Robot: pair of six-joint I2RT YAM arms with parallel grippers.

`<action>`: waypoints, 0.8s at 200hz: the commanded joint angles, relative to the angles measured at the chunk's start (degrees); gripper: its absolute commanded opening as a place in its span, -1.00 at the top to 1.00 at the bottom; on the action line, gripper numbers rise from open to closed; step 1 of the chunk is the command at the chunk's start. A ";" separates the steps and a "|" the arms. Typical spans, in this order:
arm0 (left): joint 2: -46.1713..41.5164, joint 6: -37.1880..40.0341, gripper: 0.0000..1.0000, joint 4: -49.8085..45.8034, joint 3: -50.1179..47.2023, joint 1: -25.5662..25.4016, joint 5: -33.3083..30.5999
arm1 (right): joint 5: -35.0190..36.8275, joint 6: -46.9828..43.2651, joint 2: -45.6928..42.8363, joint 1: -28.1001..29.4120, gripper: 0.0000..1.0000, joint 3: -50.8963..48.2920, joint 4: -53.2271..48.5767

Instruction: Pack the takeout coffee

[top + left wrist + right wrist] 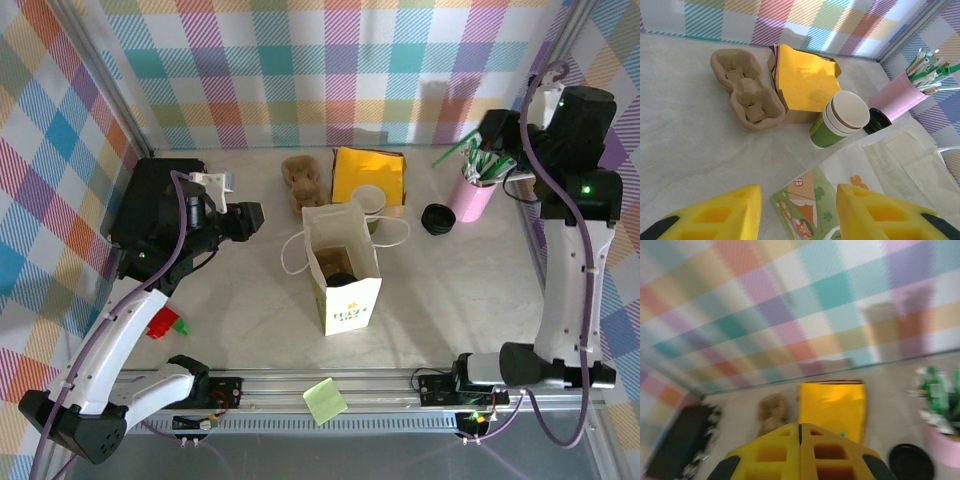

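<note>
At the near edge, a green sticky note (325, 400) lies on the rail between the two arm bases. A small red and green object (165, 325) sits on the table (250, 330) beside the left arm; it is too small to tell what it is.

The paper bag (342, 270) stands upright in the middle of the table with its mouth open and its handles hanging to either side. Something dark lies inside it, but it cannot be made out.

The left gripper (799, 195) is left of the bag. Its yellow fingers (735, 215) are spread well apart with nothing between them, and they point toward the bag and the things behind it.

The takeout coffee (837, 122) stands upright on the table, outside the bag. It is just behind the bag's far right corner and just beside the near edge of the box of yellow napkins (805, 77). The black lid (879, 120) lies flat just to the right of the cup. The brown cardboard cup carrier (745, 90) rests against the left side of the napkin box.

Farther right, the pink cup of straws (475, 190) stands near the far right corner.

The right gripper (800, 450) is raised near the pink cup. Its wrist view is blurred. Its two fingers are pressed together and hold a green straw.
</note>
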 commanded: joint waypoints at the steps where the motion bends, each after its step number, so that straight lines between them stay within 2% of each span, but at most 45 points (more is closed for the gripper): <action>1: -0.57 -1.14 0.14 -0.77 1.84 -0.11 0.29 | -8.29 1.51 -1.67 4.14 1.00 3.67 -3.18; 39: -0.14 -2.24 0.16 -0.92 1.75 -0.20 0.44 | -20.16 4.62 -1.08 9.63 1.00 7.96 -6.48; 62: -0.31 -2.33 0.17 -1.26 1.67 -0.20 -0.39 | -21.82 3.96 -0.21 15.24 1.00 8.50 -9.17; 109: -0.10 -2.40 0.17 -1.60 2.01 -0.29 -0.98 | -16.38 1.25 1.23 26.09 1.00 2.83 -9.92; 138: -0.02 -2.46 0.17 -1.88 2.01 -0.33 -1.16 | -6.63 -2.55 3.04 33.47 1.00 -1.12 -10.55; 160: -0.05 -2.51 0.18 -2.28 2.01 -0.38 -1.37 | -2.32 -4.12 3.50 36.85 1.00 -4.93 -8.87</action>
